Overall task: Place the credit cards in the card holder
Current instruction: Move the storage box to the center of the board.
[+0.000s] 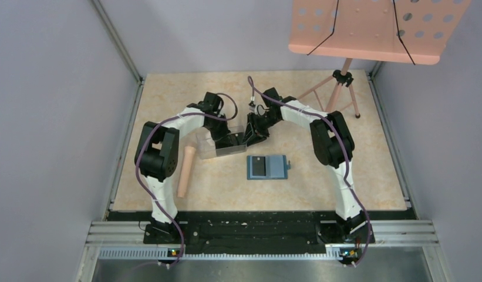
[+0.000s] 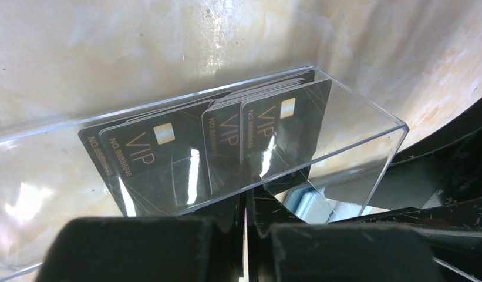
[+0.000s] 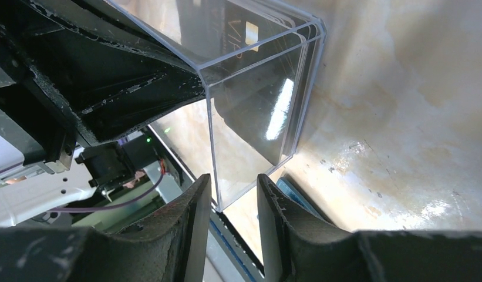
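Several black credit cards [image 2: 150, 158] marked VIP lean inside the clear plastic box [image 2: 356, 135], which stands mid-table [image 1: 218, 147]. My left gripper [image 2: 246, 235] is shut at the box's near edge, with only a thin pale sliver of the table top showing between its pads. My right gripper [image 3: 233, 194] is open, its fingers straddling a lower corner of the box [image 3: 250, 117] without touching it. The teal-blue card holder [image 1: 276, 167] lies open just in front of both grippers. One black card [image 1: 258, 167] rests on its left half.
A beige cylinder [image 1: 186, 170] lies by the left arm. A pink perforated stand on a tripod [image 1: 344, 88] rises at the back right. Grey walls close in the table on three sides.
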